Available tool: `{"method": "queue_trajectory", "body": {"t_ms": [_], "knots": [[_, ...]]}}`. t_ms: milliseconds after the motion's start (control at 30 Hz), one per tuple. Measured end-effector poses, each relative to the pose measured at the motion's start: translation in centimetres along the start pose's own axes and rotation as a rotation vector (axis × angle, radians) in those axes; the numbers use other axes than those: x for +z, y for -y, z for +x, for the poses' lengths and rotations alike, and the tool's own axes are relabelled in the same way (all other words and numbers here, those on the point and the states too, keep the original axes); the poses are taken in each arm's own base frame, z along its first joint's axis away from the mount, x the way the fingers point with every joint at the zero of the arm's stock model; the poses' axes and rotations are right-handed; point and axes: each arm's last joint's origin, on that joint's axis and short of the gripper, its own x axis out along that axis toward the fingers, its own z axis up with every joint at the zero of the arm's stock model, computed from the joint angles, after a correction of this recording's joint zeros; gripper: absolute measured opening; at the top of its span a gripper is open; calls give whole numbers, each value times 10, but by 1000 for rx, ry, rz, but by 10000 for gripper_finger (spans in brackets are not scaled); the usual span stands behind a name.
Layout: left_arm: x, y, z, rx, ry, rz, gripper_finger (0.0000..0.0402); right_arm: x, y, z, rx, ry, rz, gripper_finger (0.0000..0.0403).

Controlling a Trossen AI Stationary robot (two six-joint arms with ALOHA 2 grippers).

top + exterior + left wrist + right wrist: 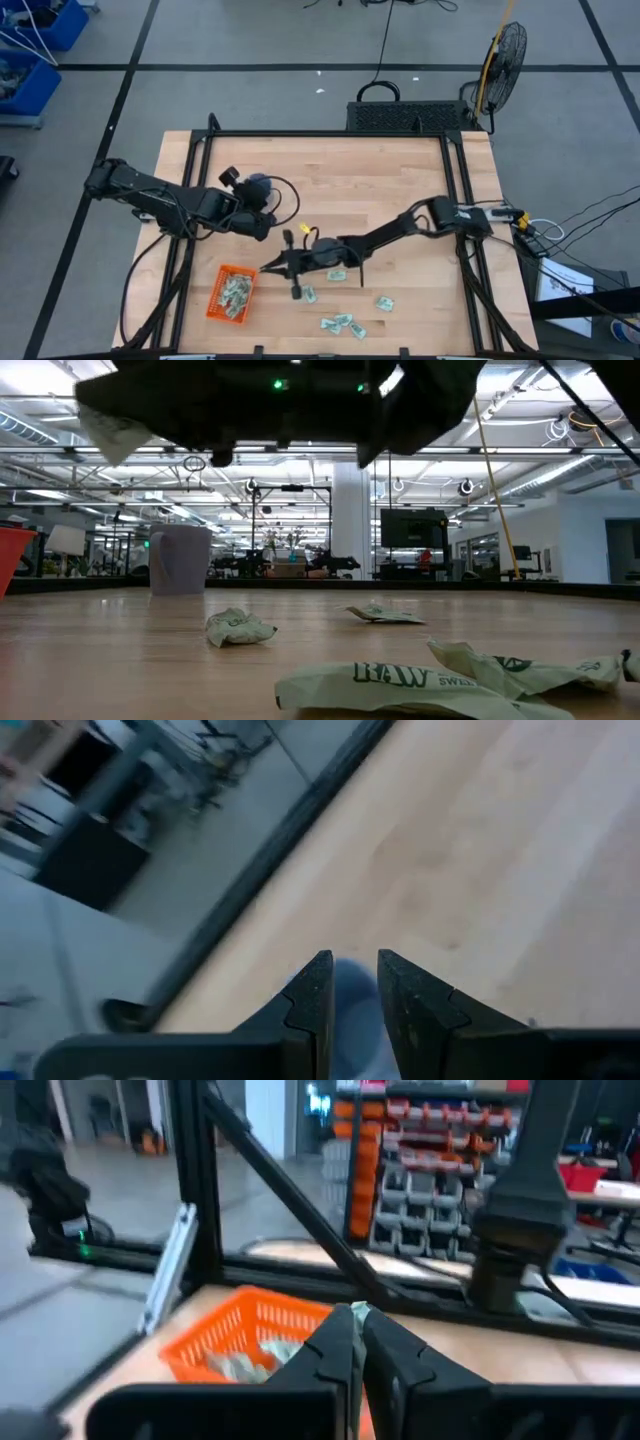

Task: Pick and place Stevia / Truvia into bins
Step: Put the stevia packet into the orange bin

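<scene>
- The right gripper (272, 268) hangs above the table just beside the shallow rectangular orange plastic basket with mesh sides (216, 303). The basket lies a little further on along the arm's line of reach, so the coming carry is a short one.
- In the right wrist view its two dark fingers are pressed together on a small flat pale green and white paper sachet (358, 1315); only a corner shows, so I judge rather than plainly see that it is pinched.
- The right arm is much the nearer to the loose sachets; the left gripper (262, 226) is in motion further back over the pale blue plastic cup (258, 186), fingers a narrow gap apart and holding nothing.
- The basket's long axis runs away from the table's front edge, slightly slanted; several sachets already lie in it.
- More sachets (342, 323), thin, creased and limp, are scattered on the smooth pale wooden table (380, 180) near its front edge.
</scene>
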Motion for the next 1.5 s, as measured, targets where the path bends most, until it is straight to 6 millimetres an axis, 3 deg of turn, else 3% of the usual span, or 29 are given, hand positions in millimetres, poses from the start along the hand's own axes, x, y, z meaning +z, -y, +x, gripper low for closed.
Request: {"method": "queue_trajectory", "body": {"t_ms": [233, 500, 900, 1067, 1333, 1500], "knots": [[5, -14, 0, 186, 121, -17, 88, -18, 1, 27, -4, 94, 12, 8], [10, -24, 11, 257, 105, -30, 88, -30, -5, 59, 74, 113, 27, 8], [12, -31, 19, 284, 70, -18, 88, -29, 2, 69, 60, 91, -33, 14], [12, -31, 19, 282, 69, -19, 88, -30, 4, 69, 57, 81, -32, 50], [11, -29, 20, 213, 26, -26, 88, -32, 20, 69, 31, 67, 54, 150], [10, -28, 20, 179, 3, -28, 88, -29, 15, 69, 79, 73, -16, 174]]}}
